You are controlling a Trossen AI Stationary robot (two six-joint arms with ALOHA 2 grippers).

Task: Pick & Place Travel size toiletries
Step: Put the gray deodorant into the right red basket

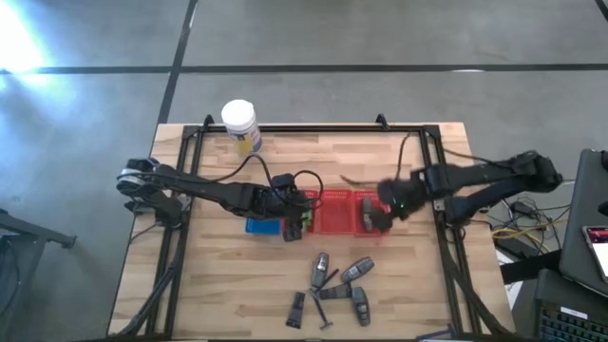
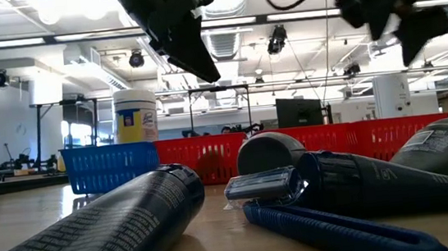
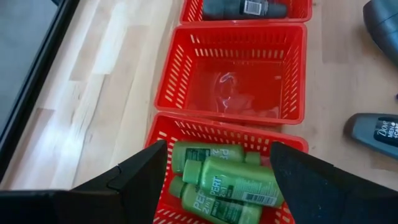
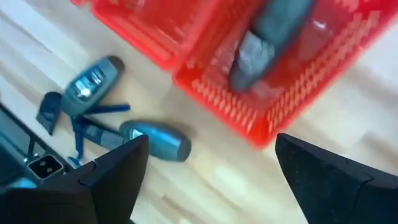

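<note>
My left gripper (image 1: 296, 217) is open and empty above the leftmost red basket (image 3: 163, 134), where several green bottles (image 3: 227, 180) lie in a heap. My right gripper (image 1: 377, 217) is open and empty above the rightmost red basket (image 4: 261, 118), where a grey tube (image 4: 267, 34) lies on the bottom. The middle red basket (image 3: 292, 74) holds no toiletries that I can see. Several grey tubes (image 1: 359, 274) and thin dark razors (image 1: 321, 296) lie flat on the table near its front edge; they show close up in the low view (image 2: 361, 182).
A blue basket (image 1: 258, 226) stands to the left of the red ones. A big white jar with a yellow label (image 1: 240, 123) stands at the far edge. A black frame (image 1: 313, 128) runs round the table top. Bare wood lies between the baskets and the loose items.
</note>
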